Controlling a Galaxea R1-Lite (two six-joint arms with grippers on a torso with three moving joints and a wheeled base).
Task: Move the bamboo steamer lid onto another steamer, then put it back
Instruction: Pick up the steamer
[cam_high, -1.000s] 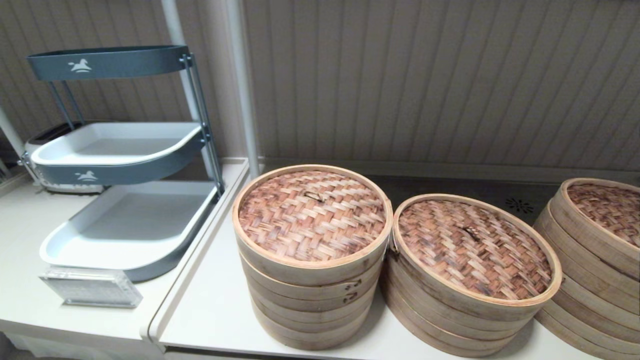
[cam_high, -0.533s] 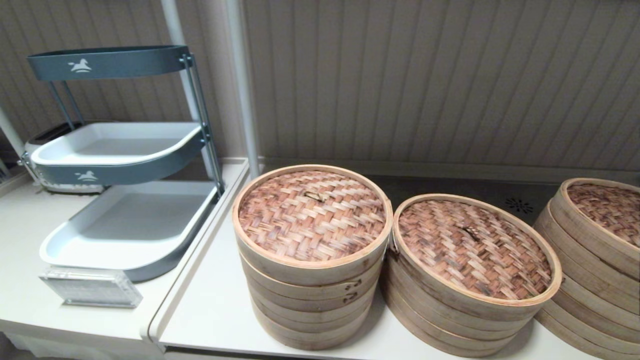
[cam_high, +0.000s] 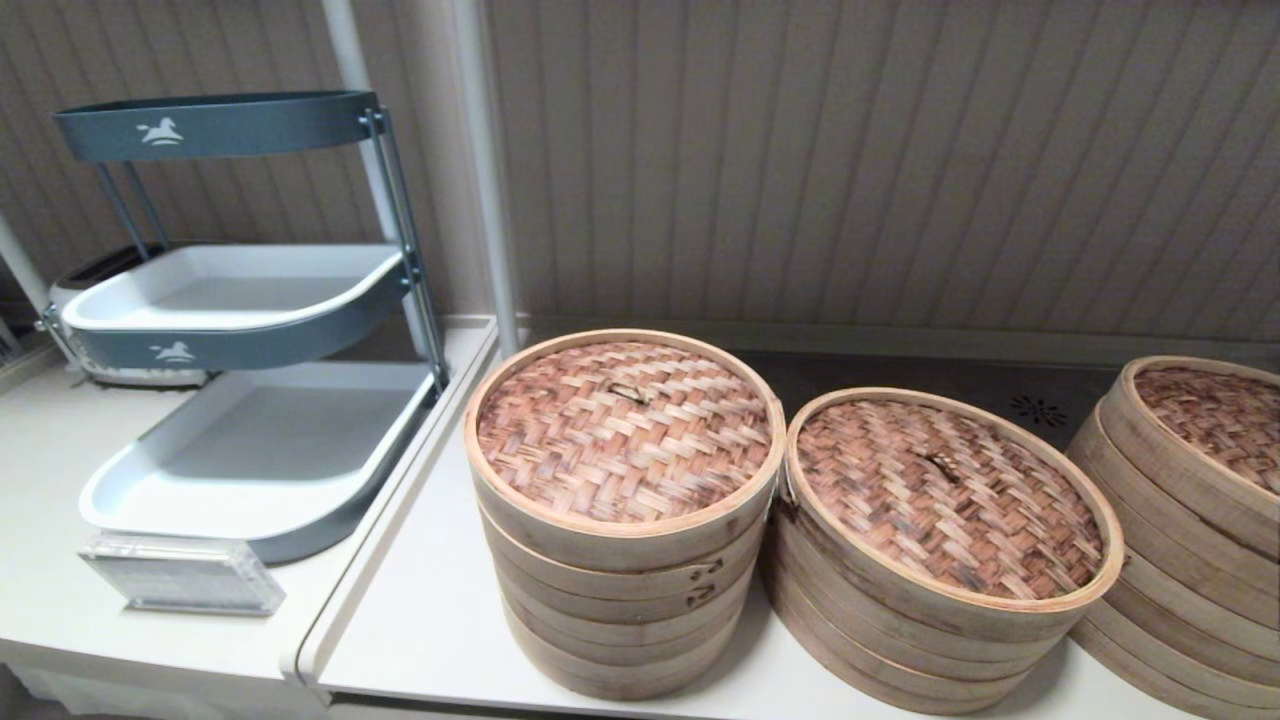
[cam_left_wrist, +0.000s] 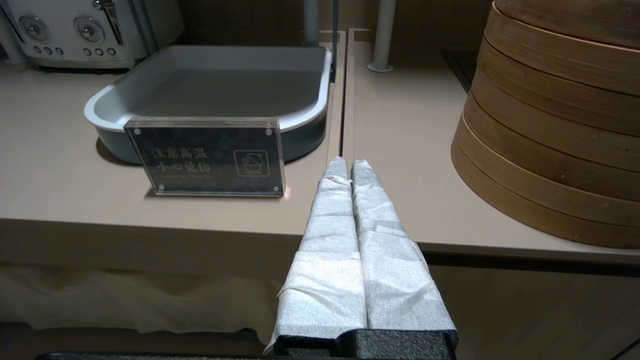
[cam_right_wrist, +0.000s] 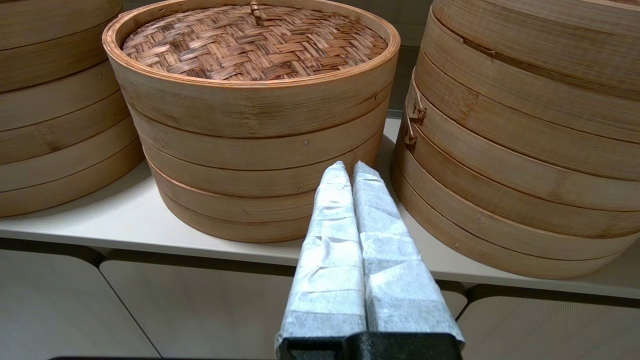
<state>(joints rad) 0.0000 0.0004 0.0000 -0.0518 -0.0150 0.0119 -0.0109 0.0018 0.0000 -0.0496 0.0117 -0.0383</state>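
Three bamboo steamers stand in a row on the counter, each under a reddish-brown woven lid with a small loop handle: a tall left one (cam_high: 625, 430), a low wide middle one (cam_high: 945, 495) and a right one (cam_high: 1215, 410). I cannot tell which lid is the task's. The middle steamer (cam_right_wrist: 255, 150) has about three rings, and its inside is hidden under its lid (cam_right_wrist: 250, 45). No uncovered steamer shows. My left gripper (cam_left_wrist: 348, 162) is shut and empty at the counter's front edge, left of the tall stack (cam_left_wrist: 550, 125). My right gripper (cam_right_wrist: 348, 166) is shut and empty, low before the middle steamer. Neither shows in the head view.
A tiered rack with grey-white trays (cam_high: 250, 450) stands on the left counter, with an acrylic sign (cam_high: 180, 575) in front and a toaster (cam_left_wrist: 90, 30) behind. A white post (cam_high: 490, 170) rises behind the left stack. A ribbed wall closes the back.
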